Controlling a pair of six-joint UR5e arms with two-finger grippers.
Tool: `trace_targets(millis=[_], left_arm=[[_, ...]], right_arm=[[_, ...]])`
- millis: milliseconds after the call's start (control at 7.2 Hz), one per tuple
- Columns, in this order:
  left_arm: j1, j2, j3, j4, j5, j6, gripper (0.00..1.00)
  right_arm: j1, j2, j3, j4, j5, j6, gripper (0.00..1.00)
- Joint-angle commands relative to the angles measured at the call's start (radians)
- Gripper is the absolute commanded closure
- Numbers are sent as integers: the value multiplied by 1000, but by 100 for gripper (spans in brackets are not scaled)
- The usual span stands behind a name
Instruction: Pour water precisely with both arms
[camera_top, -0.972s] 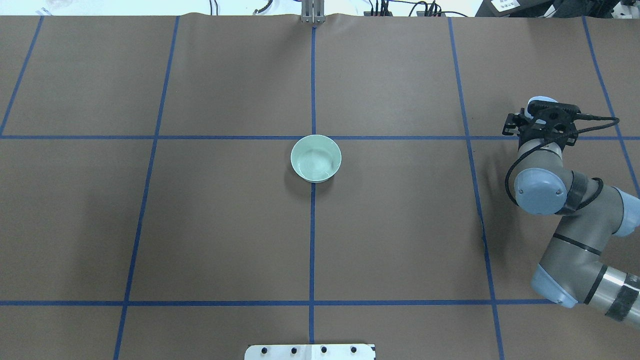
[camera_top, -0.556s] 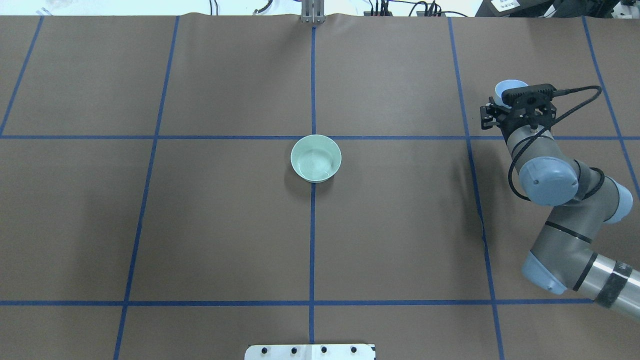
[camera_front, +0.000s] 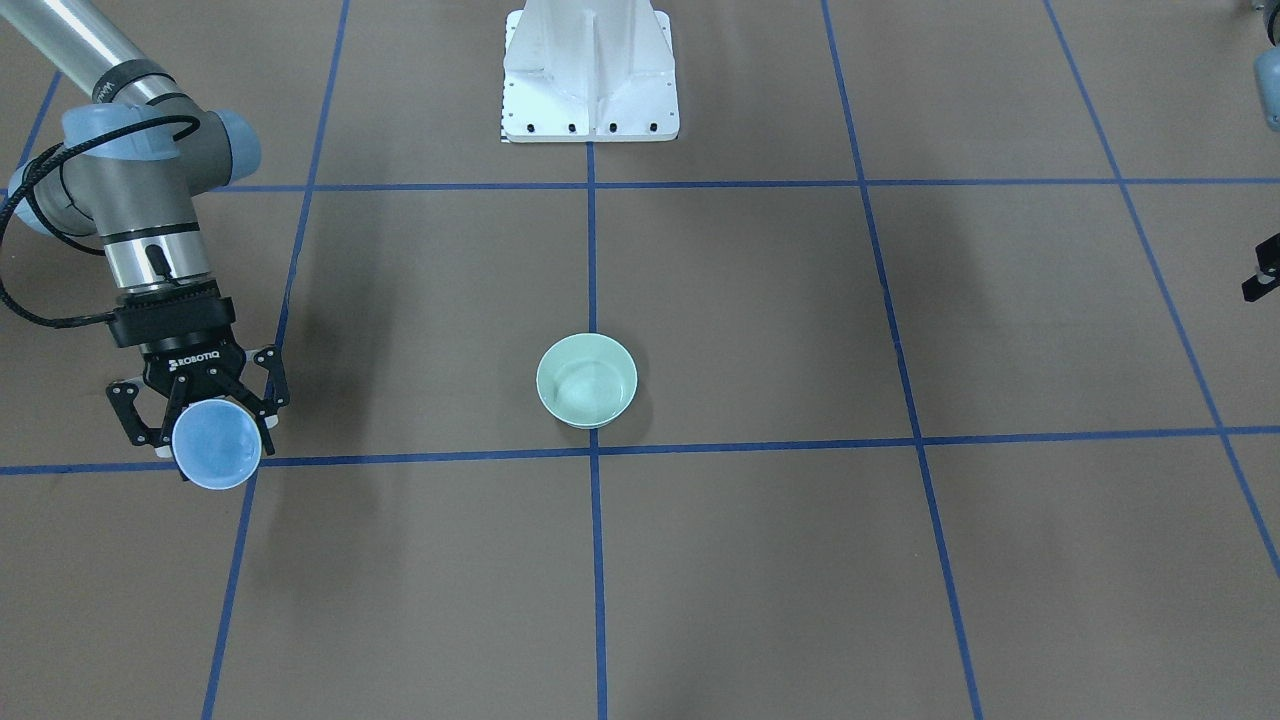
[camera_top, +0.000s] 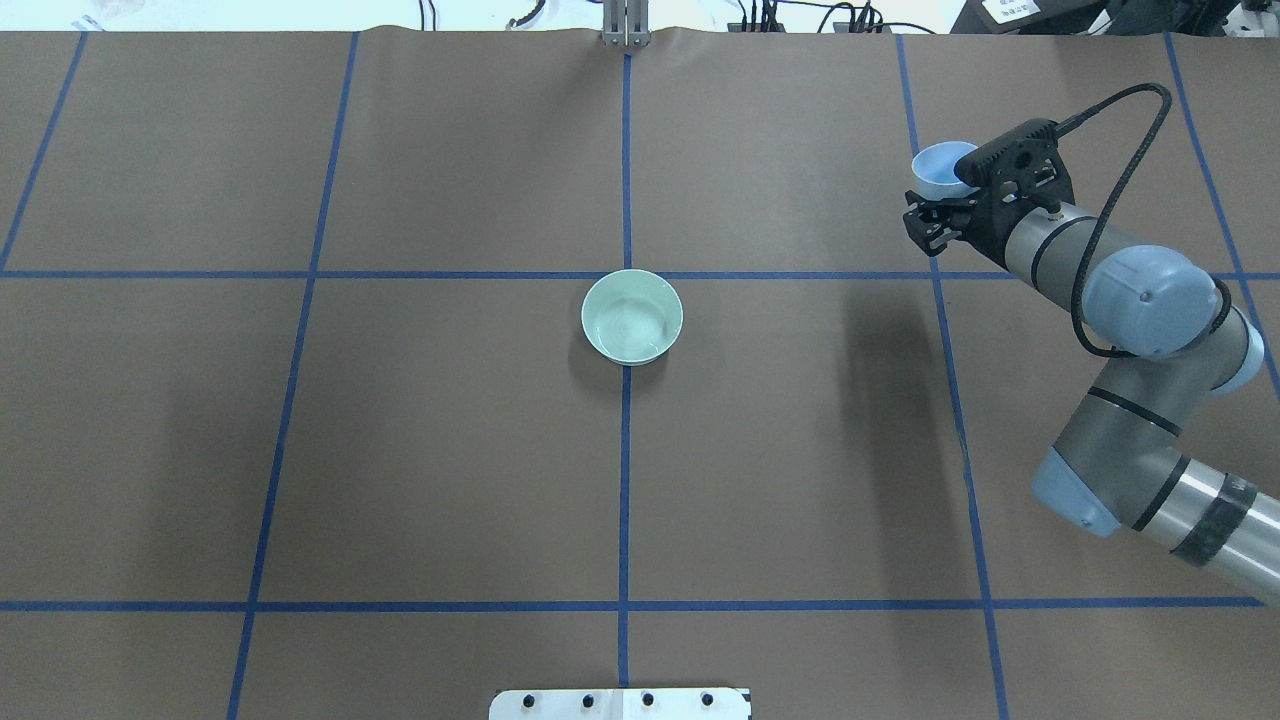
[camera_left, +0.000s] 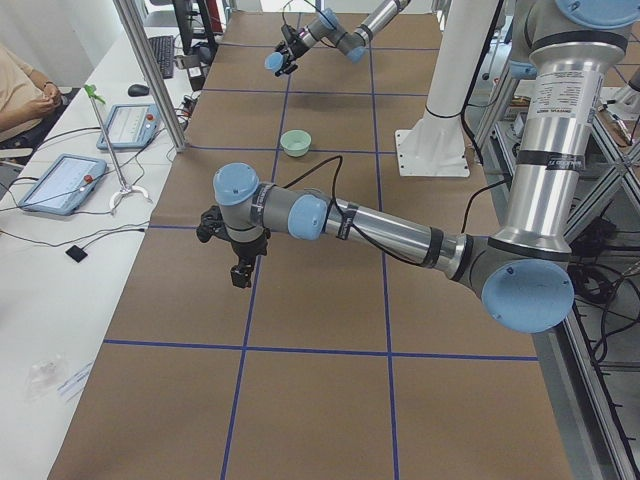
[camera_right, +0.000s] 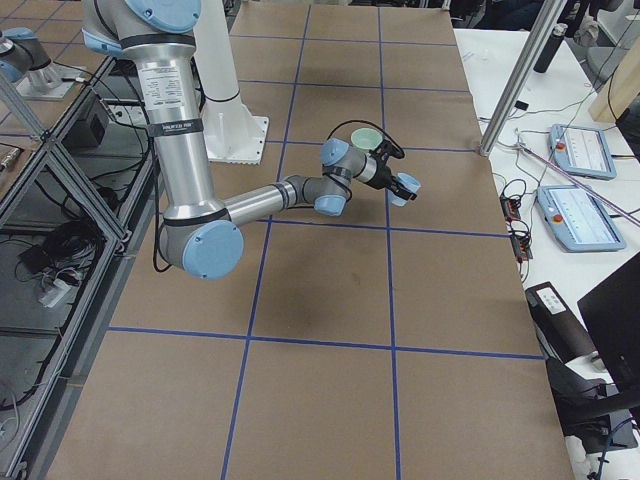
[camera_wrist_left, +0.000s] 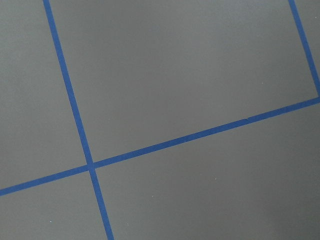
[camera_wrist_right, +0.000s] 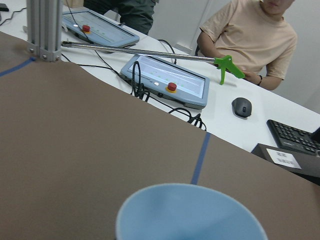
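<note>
A pale green bowl (camera_top: 632, 317) (camera_front: 587, 380) stands at the table's centre on a blue tape crossing, and it looks empty. My right gripper (camera_top: 947, 192) (camera_front: 208, 425) is shut on a light blue cup (camera_top: 940, 168) (camera_front: 216, 443), held above the table far to the bowl's right in the overhead view. The right wrist view shows the cup's rim (camera_wrist_right: 190, 215). In the left side view my left gripper (camera_left: 238, 268) hangs low over bare table, far from the bowl (camera_left: 295, 142); it is open.
The white pedestal (camera_front: 590, 70) stands at the robot's side of the table. Beyond the far edge are an aluminium post (camera_wrist_right: 44, 27), control tablets (camera_wrist_right: 167, 82), cables and a seated person (camera_wrist_right: 250, 35). Blue tape lines grid the brown tabletop (camera_top: 450, 450).
My right arm has swung the blue cup leftward and slightly farther away in the overhead view, closer to the bowl's side, and the wrist has turned. The green bowl has not moved.
</note>
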Motion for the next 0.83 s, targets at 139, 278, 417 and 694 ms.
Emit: trace_targets(millis=[139,278,417,694], left_arm=[[-1,0,2,2,-1,-4,0],[-1,2,2,2,-7,-6,0],[-1,3,2,5,-37,-6,0],[-3,6,2,6,-54,-6,0]], right_arm=[[-5,16,14,81,270,-151,100],[-6,28,17,79,290,-209,100],[-14,60,11,78,357,-224,100],[-23,108,11,49,433,-239,100]])
